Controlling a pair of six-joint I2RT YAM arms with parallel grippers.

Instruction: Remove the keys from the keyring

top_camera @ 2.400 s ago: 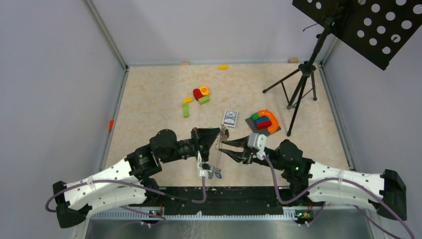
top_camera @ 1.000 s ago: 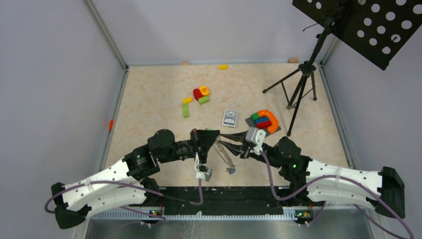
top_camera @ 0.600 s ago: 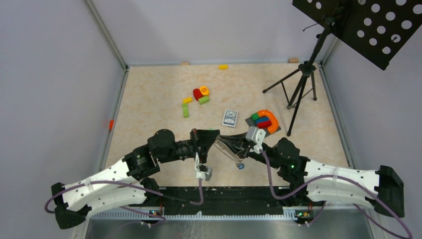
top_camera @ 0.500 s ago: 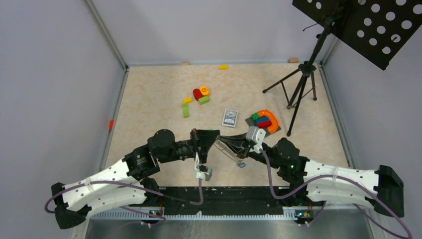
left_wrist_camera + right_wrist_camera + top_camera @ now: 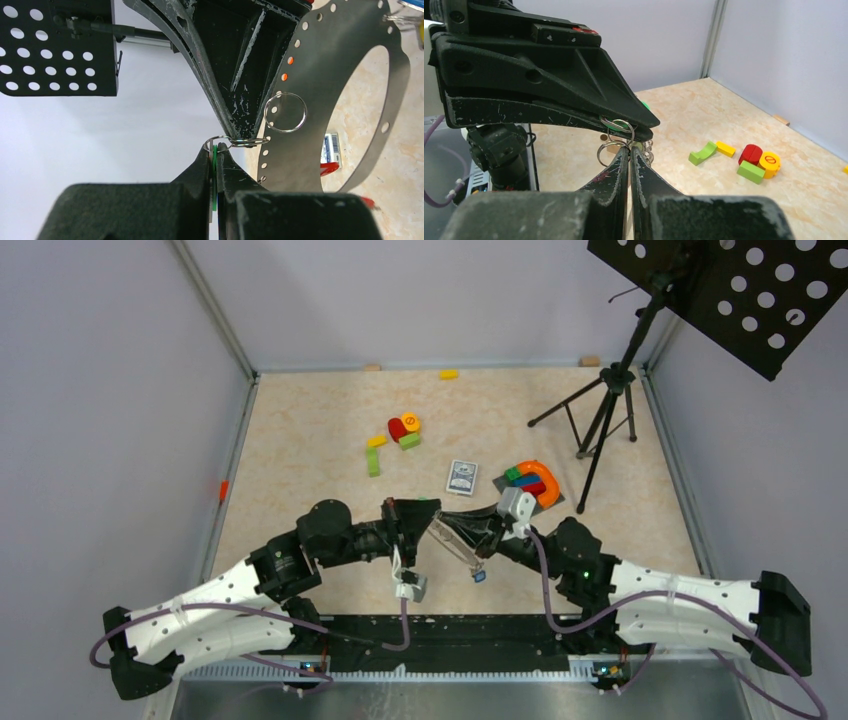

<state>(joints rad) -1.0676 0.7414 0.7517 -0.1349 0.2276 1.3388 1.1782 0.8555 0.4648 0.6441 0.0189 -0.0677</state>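
I am looking at the keyring (image 5: pixel 327 47) hanging in the air between the two arms, over the near middle of the table (image 5: pixel 300 440). In the left wrist view it is showing as a flat grey metal band bent into a wide loop, with small holes along its rim. A small split ring (image 5: pixel 285 112) is dangling at the band's edge, and in the top view a blue-tagged key (image 5: pixel 479 576) is hanging at the loop's near end. My left gripper (image 5: pixel 216 157) is clenching a green tag (image 5: pixel 214 175) that is carrying another little ring. My right gripper (image 5: pixel 629 154) is meeting it tip to tip with its fingers pressed together at that ring. I cannot tell whether the wire is actually caught. The two grippers are crowding each other, each blocking the other's camera. Beyond them the playing-card box (image 5: pixel 461 477) is lying flat, with the orange arch block (image 5: pixel 546 483) to its right and a block cluster (image 5: pixel 403 428) further off. The music stand (image 5: pixel 603 430) is occupying the far right corner. Bare table is lying to the left, and the arm bases are sitting close behind at the near edge.
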